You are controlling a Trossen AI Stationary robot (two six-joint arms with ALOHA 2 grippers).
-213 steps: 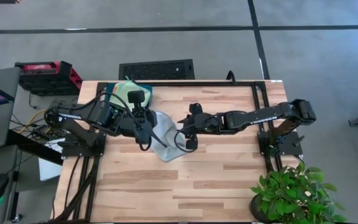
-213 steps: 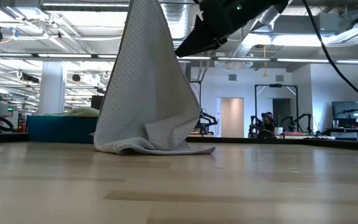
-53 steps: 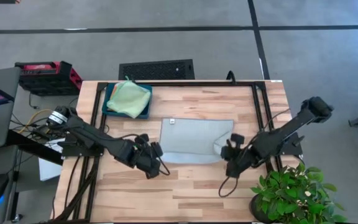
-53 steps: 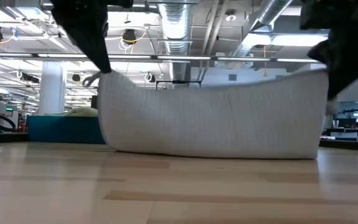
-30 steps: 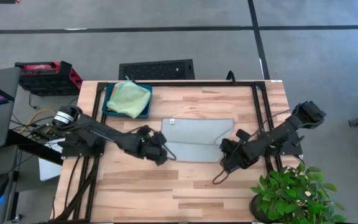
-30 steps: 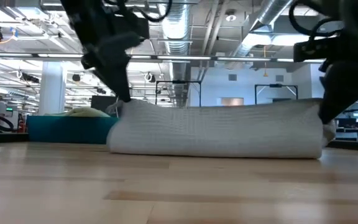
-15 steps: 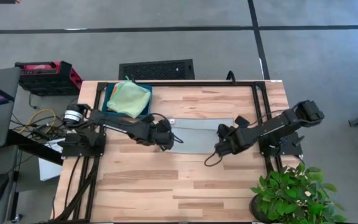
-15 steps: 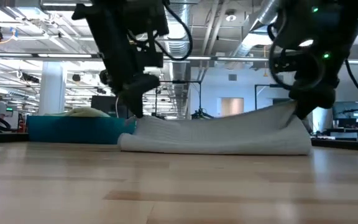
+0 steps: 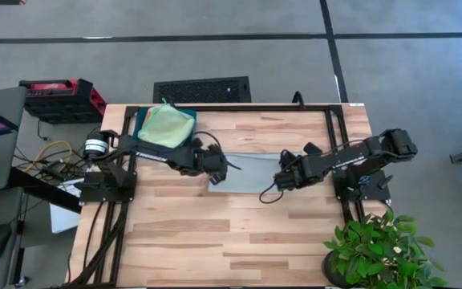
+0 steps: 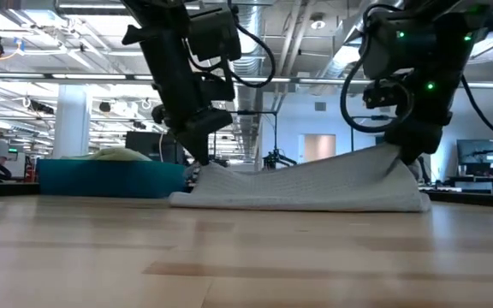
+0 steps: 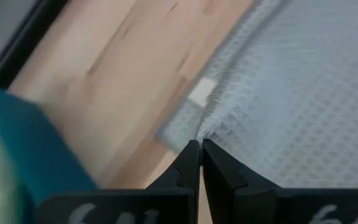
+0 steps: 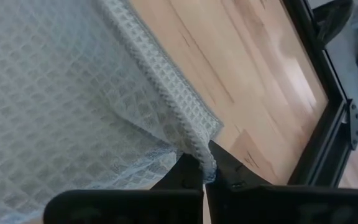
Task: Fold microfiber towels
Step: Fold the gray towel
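Pale grey microfiber towel (image 9: 247,172), lower layer on the wooden table (image 9: 239,233) and upper layer's corners held up off it, near its middle, just beside the dark teal tray (image 9: 143,120) on the side toward the plant (image 9: 375,249). Doubled over on itself, judging by the low view, where two layers show along the near edge. Left gripper (image 9: 215,166) pinched tight on the towel's corner nearest the tray, fingers (image 11: 188,163) closed with only the hem between them, a small white tag (image 11: 201,93) just beyond. Right gripper (image 9: 283,178) likewise clamped on the far corner from the tray, hem caught between its fingertips (image 12: 194,171). Corners held apart and low, probably to keep the upper layer taut and square over the lower while the fold settles. Light green towel (image 9: 167,126) heaped in the tray, apart from the grey one, seemingly waiting its turn. Next, presumably, release of both corners.
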